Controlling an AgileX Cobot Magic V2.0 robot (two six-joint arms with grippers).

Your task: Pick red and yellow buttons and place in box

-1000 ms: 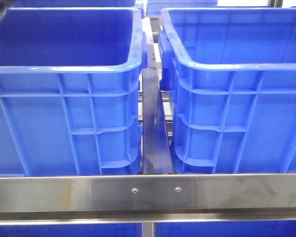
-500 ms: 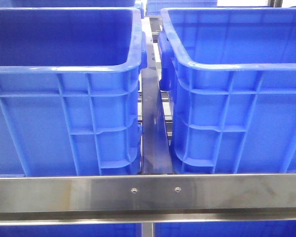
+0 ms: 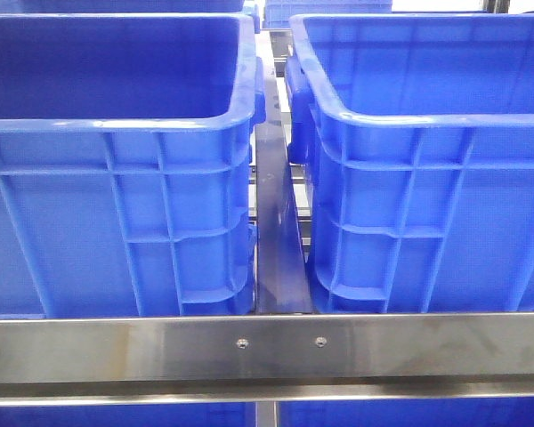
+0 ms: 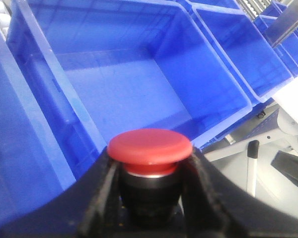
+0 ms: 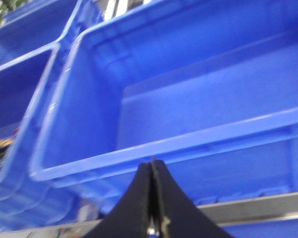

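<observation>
In the left wrist view my left gripper [image 4: 150, 166] is shut on a red button [image 4: 150, 147] with a black body, its red cap standing above the black fingers [image 4: 102, 188]. It hangs near the rim of an empty blue box [image 4: 134, 84]. In the right wrist view my right gripper [image 5: 152, 171] is shut with nothing between its black fingers [image 5: 139, 198], above the near wall of another blue box [image 5: 198, 99]. The front view shows two blue boxes, left [image 3: 116, 196] and right [image 3: 427, 196], and neither gripper. A blurred yellow button is in view at the left edge of the right wrist view.
A steel rail [image 3: 267, 347] runs across in front of the two boxes, with a narrow gap and metal strip [image 3: 276, 240] between them. More blue boxes [image 4: 243, 54] stand beside the left one. White and grey frame parts [image 4: 268, 153] lie past its corner.
A dark bit of the left arm at the top left corner of the front view one second ago has gone out of frame. The boxes have not moved.
</observation>
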